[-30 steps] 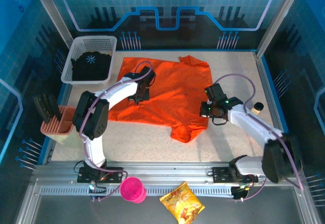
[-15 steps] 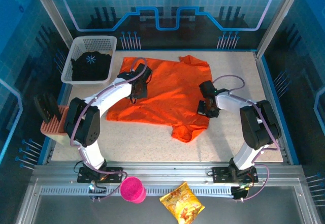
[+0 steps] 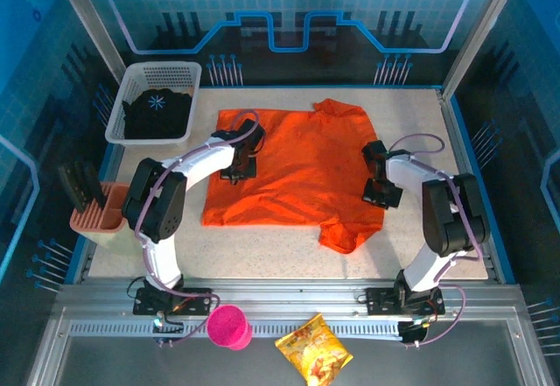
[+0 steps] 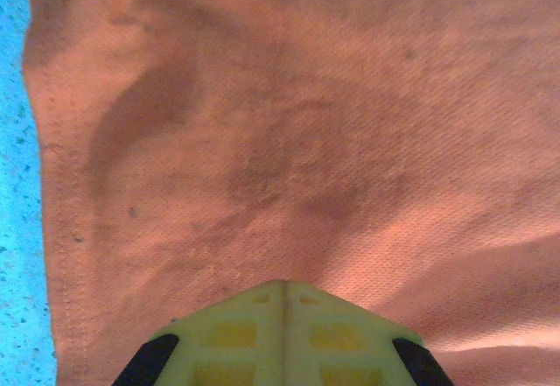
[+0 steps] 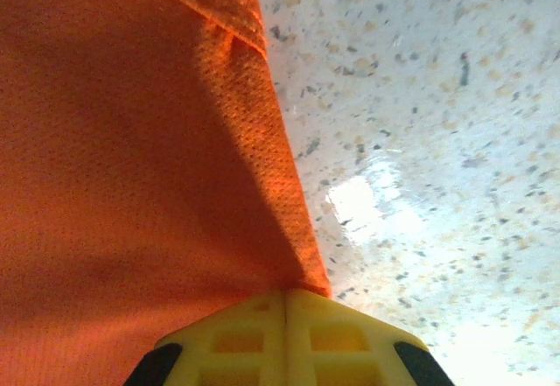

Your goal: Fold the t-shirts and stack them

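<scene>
The bright-orange t-shirt [image 3: 297,163] lies spread nearly flat on the speckled table [image 3: 420,132], with one sleeve bunched at its near right corner. My left gripper [image 3: 236,172] rests on the shirt's left part, and in the left wrist view its yellow fingers [image 4: 284,284] meet at the tip, shut, with creases in the cloth [image 4: 289,123] running into them. My right gripper [image 3: 381,199] is at the shirt's right edge. The right wrist view shows it [image 5: 287,291] shut on the hem [image 5: 289,193]. A black t-shirt [image 3: 157,111] with a pale-blue print lies in the basket.
The white mesh basket [image 3: 131,75] stands at the back left. A salmon-coloured holder [image 3: 101,218] with dark tools sits at the left edge. A pink cup [image 3: 229,326] and a yellow snack bag [image 3: 313,358] lie on the near rail. Bare table shows to the right of the shirt.
My right gripper has shifted to the right, and the orange t-shirt has slid right with it, lying flatter and squarer than before.
</scene>
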Robot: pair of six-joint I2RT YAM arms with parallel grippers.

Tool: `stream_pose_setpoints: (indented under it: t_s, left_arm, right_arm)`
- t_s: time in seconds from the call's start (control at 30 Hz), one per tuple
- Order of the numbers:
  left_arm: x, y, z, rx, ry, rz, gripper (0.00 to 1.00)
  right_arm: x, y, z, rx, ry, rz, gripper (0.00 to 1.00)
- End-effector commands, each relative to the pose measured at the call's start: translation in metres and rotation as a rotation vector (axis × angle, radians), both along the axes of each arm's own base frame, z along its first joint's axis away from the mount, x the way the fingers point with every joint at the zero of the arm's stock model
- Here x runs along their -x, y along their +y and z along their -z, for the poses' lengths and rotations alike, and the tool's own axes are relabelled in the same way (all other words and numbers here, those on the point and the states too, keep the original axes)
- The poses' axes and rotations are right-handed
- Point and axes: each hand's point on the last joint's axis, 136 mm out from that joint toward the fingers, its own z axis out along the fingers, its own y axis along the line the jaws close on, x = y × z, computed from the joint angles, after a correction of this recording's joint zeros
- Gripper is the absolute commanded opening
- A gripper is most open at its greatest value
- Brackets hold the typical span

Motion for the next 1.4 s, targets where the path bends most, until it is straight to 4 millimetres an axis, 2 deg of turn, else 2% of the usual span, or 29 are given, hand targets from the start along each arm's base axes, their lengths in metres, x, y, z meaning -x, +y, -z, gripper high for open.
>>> stream_pose_setpoints:
  t_s: [0.0, 0.1, 0.2, 0.3, 0.37, 0.47, 0.57, 0.67, 0.9, 1.07, 1.23, 1.3, 1.37]
  left_arm:
    - [0.007, 0.001, 0.01, 0.015, 0.031, -0.018, 0.0]
    - [0.009, 0.003, 0.014, 0.004, 0.043, -0.028, 0.0]
    - [0.009, 0.005, 0.022, -0.015, 0.062, -0.042, 0.0]
    - [0.008, 0.005, 0.031, -0.026, 0.079, -0.055, 0.0]
    - [0.006, 0.005, 0.032, -0.025, 0.071, -0.065, 0.0]
    - [0.004, 0.006, 0.028, -0.022, 0.052, -0.07, 0.0]
    - [0.002, 0.006, 0.023, -0.023, 0.042, -0.063, 0.0]
    - [0.003, 0.005, 0.021, -0.017, 0.035, -0.061, 0.0]
    - [0.01, 0.006, 0.028, -0.007, 0.04, -0.058, 0.0]
    - [0.014, 0.007, 0.032, 0.003, 0.039, -0.057, 0.0]
    - [0.017, 0.008, 0.032, 0.002, 0.036, -0.051, 0.0]
    - [0.017, 0.009, 0.03, 0.002, 0.03, -0.05, 0.0]
    - [0.018, 0.009, 0.024, 0.007, 0.02, -0.049, 0.0]
  right_arm:
    - [-0.013, 0.006, -0.04, -0.038, -0.092, -0.094, 0.0]
    - [-0.008, 0.036, -0.069, -0.167, -0.176, -0.197, 0.0]
    - [0.015, 0.069, -0.081, -0.304, -0.209, -0.255, 0.0]
    - [0.042, 0.102, -0.067, -0.427, -0.144, -0.269, 0.0]
    - [0.061, 0.117, -0.051, -0.439, -0.085, -0.286, 0.0]
    - [0.08, 0.126, -0.037, -0.379, -0.03, -0.294, 0.0]
    - [0.097, 0.122, -0.023, -0.321, 0.014, -0.271, 0.0]
    - [0.111, 0.107, -0.015, -0.263, 0.037, -0.22, 0.0]
    - [0.145, 0.057, -0.019, -0.103, 0.045, -0.068, 0.0]
    - [0.166, 0.034, -0.022, -0.04, 0.055, 0.027, 0.0]
    - [0.173, 0.037, -0.014, -0.06, 0.084, 0.054, 0.0]
    - [0.168, 0.044, -0.012, -0.088, 0.074, 0.035, 0.0]
    - [0.152, 0.053, -0.02, -0.116, 0.021, -0.016, 0.0]
